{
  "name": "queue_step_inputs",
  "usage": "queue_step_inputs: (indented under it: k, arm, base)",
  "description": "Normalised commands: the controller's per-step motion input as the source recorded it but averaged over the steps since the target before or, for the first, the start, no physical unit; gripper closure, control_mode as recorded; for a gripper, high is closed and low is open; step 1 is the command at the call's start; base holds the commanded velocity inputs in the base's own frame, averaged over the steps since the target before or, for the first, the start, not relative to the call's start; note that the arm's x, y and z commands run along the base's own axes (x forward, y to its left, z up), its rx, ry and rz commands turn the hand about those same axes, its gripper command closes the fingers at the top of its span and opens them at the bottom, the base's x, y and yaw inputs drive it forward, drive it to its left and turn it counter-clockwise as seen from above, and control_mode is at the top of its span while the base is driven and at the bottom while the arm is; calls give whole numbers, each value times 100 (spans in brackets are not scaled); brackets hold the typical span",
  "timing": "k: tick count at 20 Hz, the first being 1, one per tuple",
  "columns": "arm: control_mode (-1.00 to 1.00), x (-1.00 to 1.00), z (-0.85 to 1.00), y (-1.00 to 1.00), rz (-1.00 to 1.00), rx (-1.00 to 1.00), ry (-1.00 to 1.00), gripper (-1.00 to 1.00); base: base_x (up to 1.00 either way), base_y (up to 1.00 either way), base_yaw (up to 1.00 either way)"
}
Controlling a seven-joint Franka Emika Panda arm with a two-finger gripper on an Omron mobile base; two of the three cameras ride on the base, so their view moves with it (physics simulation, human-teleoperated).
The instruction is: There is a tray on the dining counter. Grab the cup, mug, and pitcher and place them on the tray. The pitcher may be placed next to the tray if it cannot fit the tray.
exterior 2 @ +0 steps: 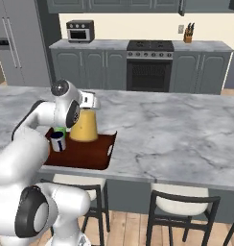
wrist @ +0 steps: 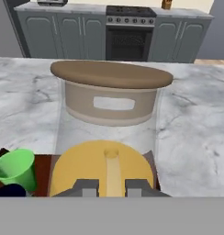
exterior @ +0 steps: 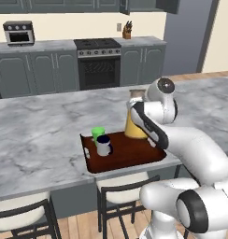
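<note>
**Two vessels on the tray, one grip left to undo**

Two of the task's things now sit within the tray [exterior: 123,158] on the dining counter [exterior: 41,135]: the green cup [exterior: 97,132] and the mug [exterior: 104,145] stand side by side near its left end, and the pitcher [exterior 2: 85,126] is held in the air above the tray. The gripper [wrist: 111,186] is right up against the pitcher's near side, its fingertips [wrist: 87,187] narrowly apart at the glass wall in the hand view. They look clamped on the glass, though the contact itself is hard to make out.

My judgement is that only lowering the pitcher onto the tray, letting go and backing away remain. The risk lies there. The pitcher is tall with a heavy lid [wrist: 111,74], so a sideways pull before the jaws open could tip it over the rim or into the cup and mug. If its base comes down on the rim rather than the tray floor, it may rock once freed; the pictures do not settle that.
</note>
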Motion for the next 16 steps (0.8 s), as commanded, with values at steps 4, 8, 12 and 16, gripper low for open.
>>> queue_step_inputs:
  k: [4, 8, 12, 16]
  arm:
    - [-100, 65, -81, 22, 0, -4, 0, 100]
    - [-100, 49, -76, 5, 0, 0, 0, 100]
    - [-100, 5, -33, 0, 0, 0, 0, 100]
    - [-100, 24, -10, 0, 0, 0, 0, 100]
  base:
    - [0, 0, 0]
    - [0, 0, 0]
    - [0, 0, 0]
    - [0, 0, 0]
